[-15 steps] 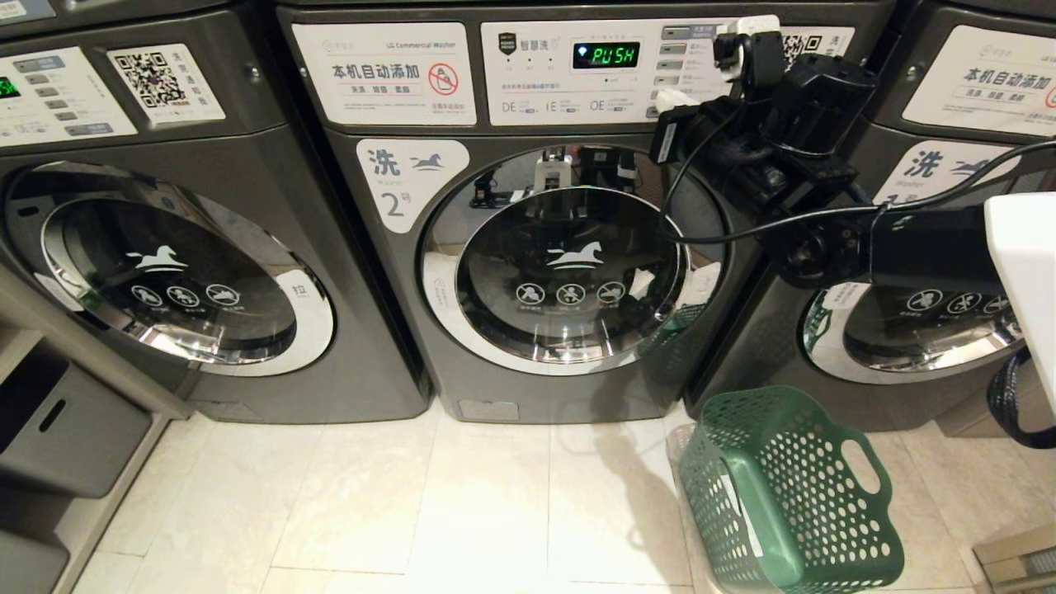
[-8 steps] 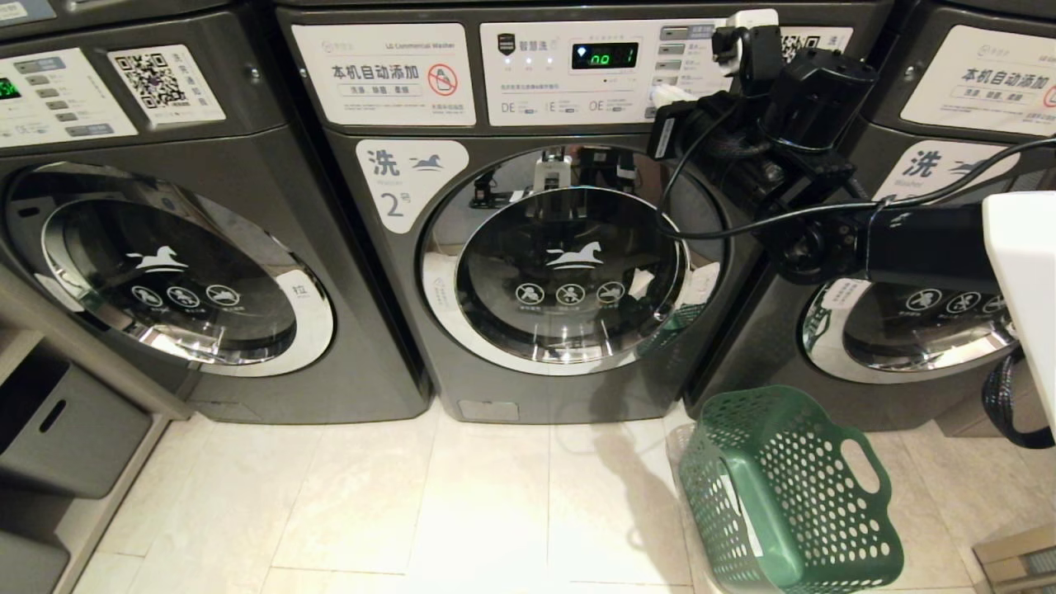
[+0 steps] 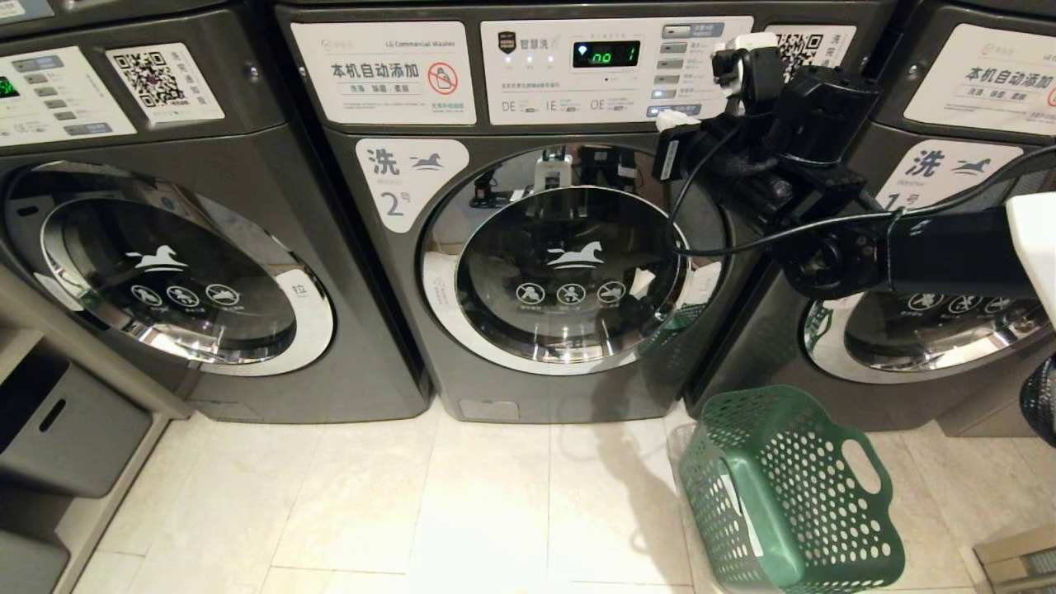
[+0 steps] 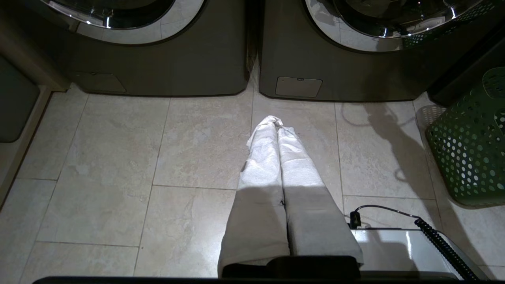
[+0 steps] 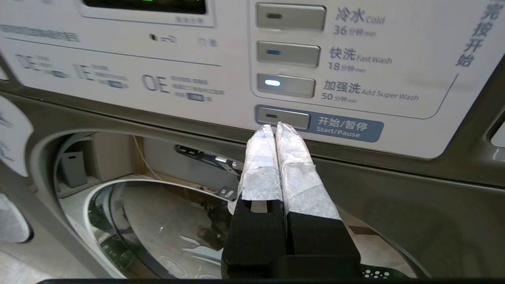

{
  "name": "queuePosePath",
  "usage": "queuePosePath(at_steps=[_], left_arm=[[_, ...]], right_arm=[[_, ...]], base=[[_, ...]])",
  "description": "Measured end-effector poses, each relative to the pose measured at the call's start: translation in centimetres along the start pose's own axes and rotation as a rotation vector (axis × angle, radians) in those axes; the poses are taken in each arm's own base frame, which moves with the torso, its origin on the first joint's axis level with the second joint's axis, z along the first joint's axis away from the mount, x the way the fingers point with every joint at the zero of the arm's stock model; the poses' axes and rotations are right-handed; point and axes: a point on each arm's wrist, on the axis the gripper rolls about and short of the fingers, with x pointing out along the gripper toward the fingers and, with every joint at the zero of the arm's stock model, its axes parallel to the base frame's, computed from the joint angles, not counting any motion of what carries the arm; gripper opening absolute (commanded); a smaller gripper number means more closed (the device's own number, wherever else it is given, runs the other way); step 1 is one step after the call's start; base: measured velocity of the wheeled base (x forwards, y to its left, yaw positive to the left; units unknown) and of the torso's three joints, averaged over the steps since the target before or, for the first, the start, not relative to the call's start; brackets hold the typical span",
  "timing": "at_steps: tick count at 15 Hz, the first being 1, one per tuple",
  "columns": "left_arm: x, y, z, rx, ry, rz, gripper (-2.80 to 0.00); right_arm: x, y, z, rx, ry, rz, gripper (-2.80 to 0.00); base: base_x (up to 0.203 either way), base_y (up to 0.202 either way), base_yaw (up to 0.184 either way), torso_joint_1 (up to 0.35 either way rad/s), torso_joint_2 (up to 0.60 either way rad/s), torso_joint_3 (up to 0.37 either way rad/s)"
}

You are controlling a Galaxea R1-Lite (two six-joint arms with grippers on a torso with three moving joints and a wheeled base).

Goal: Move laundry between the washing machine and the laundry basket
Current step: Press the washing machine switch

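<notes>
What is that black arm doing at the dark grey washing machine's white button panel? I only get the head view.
Observer: The right wrist view shows the right gripper, white-wrapped and shut, with its tips at the lower edge of the grey rectangular Start/Pause button. I cannot tell whether they touch it.
Operator: Is any programme chosen?
Observer: The grey Add Super Wash button shows a bright white light.
Operator: And the other arm?
Observer: The left wrist view shows the left gripper, shut and empty, pointing at the pale tiled floor.
</notes>
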Motion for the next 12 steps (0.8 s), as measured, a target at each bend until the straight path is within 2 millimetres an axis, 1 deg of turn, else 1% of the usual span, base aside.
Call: queuePosePath(at_steps=[2,5,7,12], left_arm=[[0.0,0.0,0.0,0.0,0.0,-0.001,-2.8],[0.0,0.0,0.0,0.0,0.0,-0.001,-2.8],[0.0,0.0,0.0,0.0,0.0,0.0,-2.8],[0.0,0.0,0.0,0.0,0.0,0.0,-2.8]], right_arm=[[-0.6,0.0,0.8,0.0,-0.007,0.0,-2.8],[-0.9,-0.1,1.6,0.0,-0.02,-0.001,-2.8],[-1.0,-0.2,1.7,0.001,-0.018,-0.001,-2.8],[-0.6,-0.1,0.8,0.0,-0.007,0.0,-2.8]], base=[[0.0,0.0,0.0,0.0,0.0,0.0],[0.0,0.0,0.0,0.0,0.0,0.0],[0.0,0.0,0.0,0.0,0.0,0.0],[0.0,0.0,0.0,0.0,0.0,0.0]])
